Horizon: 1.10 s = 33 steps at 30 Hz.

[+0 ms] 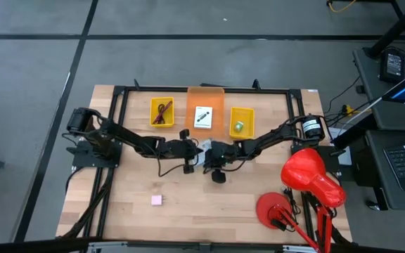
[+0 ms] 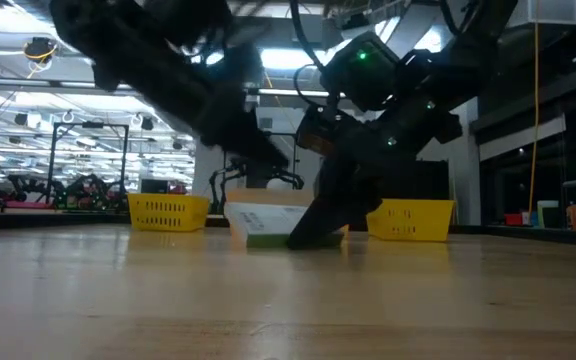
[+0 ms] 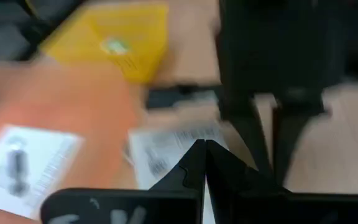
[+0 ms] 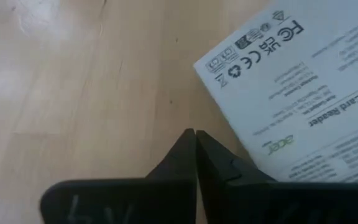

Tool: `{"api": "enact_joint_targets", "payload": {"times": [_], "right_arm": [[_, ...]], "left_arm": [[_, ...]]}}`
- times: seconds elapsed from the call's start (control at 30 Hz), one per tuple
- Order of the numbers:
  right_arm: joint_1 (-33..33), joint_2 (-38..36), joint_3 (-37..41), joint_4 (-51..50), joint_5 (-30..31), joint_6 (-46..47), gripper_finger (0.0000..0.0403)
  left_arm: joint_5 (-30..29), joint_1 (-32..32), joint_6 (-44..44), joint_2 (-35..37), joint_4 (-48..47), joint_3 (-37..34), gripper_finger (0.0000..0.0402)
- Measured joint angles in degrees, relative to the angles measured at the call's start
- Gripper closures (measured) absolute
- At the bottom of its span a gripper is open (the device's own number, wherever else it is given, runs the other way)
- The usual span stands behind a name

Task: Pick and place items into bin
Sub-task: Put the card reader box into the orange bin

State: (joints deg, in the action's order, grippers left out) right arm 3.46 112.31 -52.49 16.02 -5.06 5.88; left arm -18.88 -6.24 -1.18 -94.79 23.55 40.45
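Observation:
A flat white box with black print (image 4: 303, 81) lies on the wood at the table's middle (image 1: 204, 145), just in front of the bins. My right gripper (image 4: 196, 133) is shut, its tips down on the table at this box's edge (image 2: 318, 228). My left gripper (image 3: 202, 145) is shut and hangs over the same box (image 3: 166, 149) from the left (image 1: 192, 149). A second white box (image 1: 203, 117) lies in the orange bin (image 1: 205, 93). The maroon cord (image 1: 162, 112) is in the left yellow bin, the green cube (image 1: 238, 126) in the right one. The pink square (image 1: 157, 200) lies on the near wood. My right gripper's shut fingers slant down from the table's right, tips on the wood beside the box's edge (image 4: 229, 124). The box's edge runs under the side of one finger (image 4: 244, 167); whether it presses the box, I cannot tell. My left gripper's shut tips show over the box's printed face (image 3: 179, 140); they do not touch it.
A red lamp-like object (image 1: 313, 176) and its red disc (image 1: 275, 210) stand at the near right corner. The small black round thing (image 1: 219, 176) just near of the grippers is part of my right gripper. Bare wood stretches along the near left around the pink square.

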Motion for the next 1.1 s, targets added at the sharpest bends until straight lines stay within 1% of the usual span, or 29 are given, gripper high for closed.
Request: {"api": "enact_joint_targets", "payload": {"times": [0.17, 0.23, 0.37, 0.5, 0.57, 0.63, 0.7, 0.73, 0.8, 0.9, 1.0, 1.1], "right_arm": [[-0.2, 0.0, 0.0, -0.2, -1.1, 0.7, 0.0403], [-0.2, 0.0, 0.0, -0.3, -1.3, 0.6, 0.0403], [-0.2, 0.0, 0.0, -0.3, -1.5, 0.3, 0.0403], [-0.1, 0.0, 0.0, -0.4, -1.7, 0.3, 0.0403], [-0.1, 0.0, 0.0, -0.4, -1.9, 0.3, 0.0403], [-0.1, 0.0, 0.0, -0.4, -2.1, 0.3, 0.0403], [0.0, -0.1, 0.0, -0.4, -2.1, 0.3, 0.0403], [0.0, -0.1, 0.0, -0.4, -2.1, 0.5, 0.0403], [0.0, -0.1, 0.0, -0.5, -2.2, 1.0, 0.0403], [0.0, -0.1, 0.0, -0.5, -2.3, 1.1, 0.0403], [0.0, -0.1, 0.0, -0.5, -2.4, 1.0, 0.0403], [0.0, -0.1, 0.0, -0.5, -2.5, 0.1, 0.0403]], "left_arm": [[-0.5, -0.3, 1.0, 5.6, -1.7, 0.0, 0.0392], [-1.1, -0.4, 0.5, 7.3, -4.4, -0.1, 0.039], [-2.0, -0.9, -1.1, 8.9, -10.7, -0.1, 0.0384], [-3.3, -2.6, -0.5, 9.1, -16.7, -0.2, 0.037], [-5.3, -4.2, 1.3, 9.1, -18.9, -0.2, 0.0362], [-8.6, -5.8, 2.8, 9.1, -20.4, -0.2, 0.0354], [-12.3, -7.2, 2.4, 9.1, -20.9, -0.2, 0.0344], [-13.5, -7.9, 0.8, 9.1, -21.1, -0.2, 0.0339], [-13.8, -8.6, -3.7, 9.1, -22.1, -0.2, 0.0329], [-9.5, -8.8, -12.2, 9.8, -23.6, -0.9, 0.0312], [-8.1, -8.8, -20.3, 10.3, -23.4, -3.1, 0.0295], [-7.2, -8.7, -26.4, 10.8, -19.0, -6.2, 0.028]]}}
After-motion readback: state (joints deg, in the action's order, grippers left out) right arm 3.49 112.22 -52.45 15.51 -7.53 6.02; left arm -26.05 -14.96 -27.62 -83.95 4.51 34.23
